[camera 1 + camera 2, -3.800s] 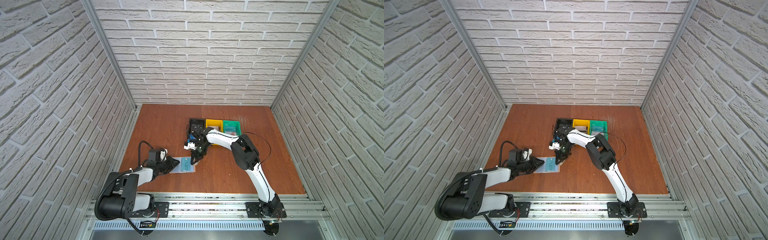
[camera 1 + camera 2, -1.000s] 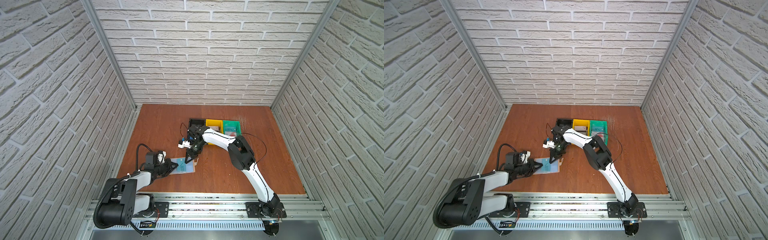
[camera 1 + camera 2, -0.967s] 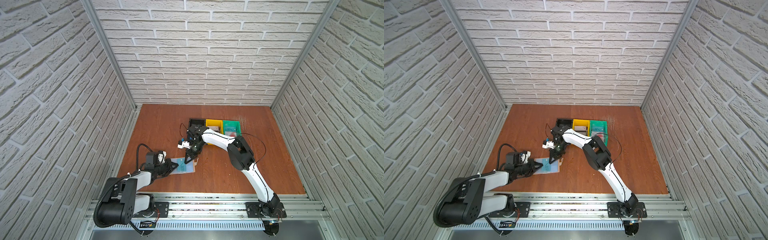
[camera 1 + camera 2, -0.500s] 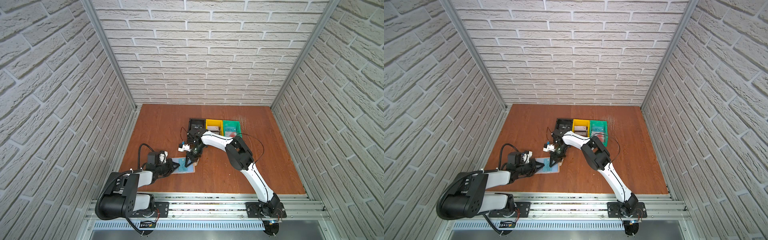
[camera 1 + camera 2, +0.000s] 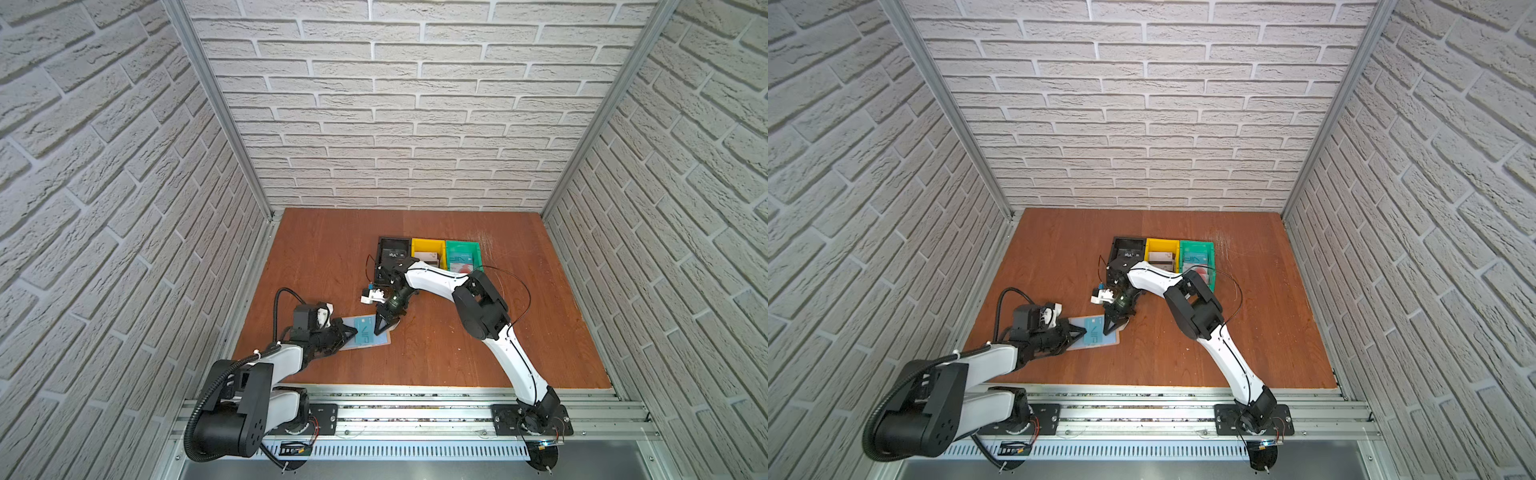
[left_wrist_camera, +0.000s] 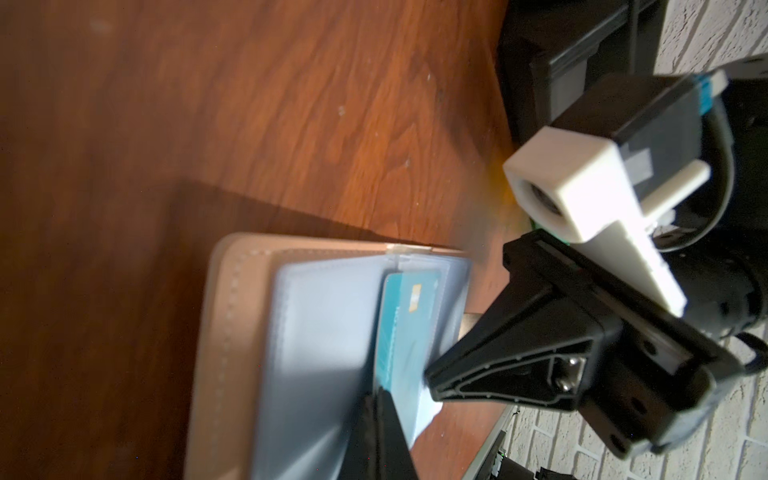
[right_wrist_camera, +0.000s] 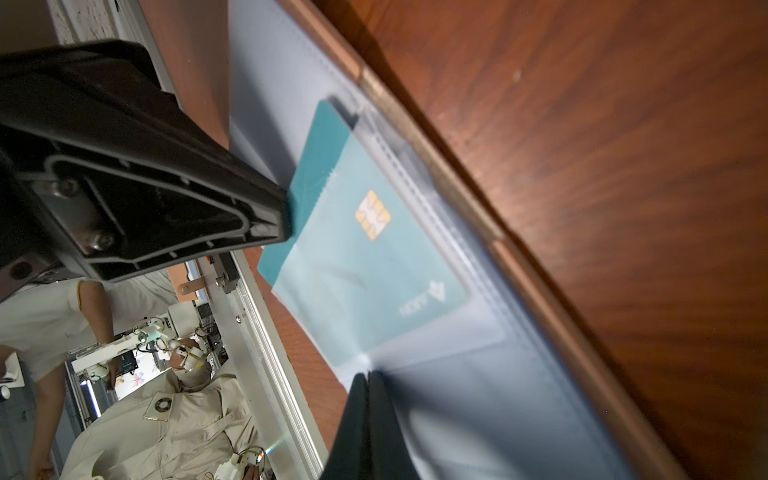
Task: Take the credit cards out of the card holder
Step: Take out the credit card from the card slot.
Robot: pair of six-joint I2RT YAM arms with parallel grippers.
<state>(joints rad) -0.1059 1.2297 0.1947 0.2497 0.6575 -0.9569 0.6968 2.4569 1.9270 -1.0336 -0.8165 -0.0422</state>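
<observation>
Wooden table [image 5: 415,361]: open card holder [image 5: 380,343], three bins [image 5: 428,241].

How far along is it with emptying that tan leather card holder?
Done: cards already lie in the black, yellow and green plastic bins. In hand: a teal plastic card sticks partly out of its clear sleeve, left gripper and right gripper at it. Remaining: pulling it free.

Two grippers are in view, the left gripper [image 5: 353,331] and the right gripper [image 5: 380,330], and under their tips lies one card holder [image 5: 384,341] with one teal card [image 7: 374,257] showing inside it. Beyond the right gripper stand three bins: one black bin [image 5: 392,239], one yellow bin [image 5: 428,242] and one green bin [image 5: 462,242]. Each bin shows at least one card: a dark card [image 5: 392,253], a pale card [image 5: 426,255] and a teal VIP card [image 5: 460,259].
</observation>
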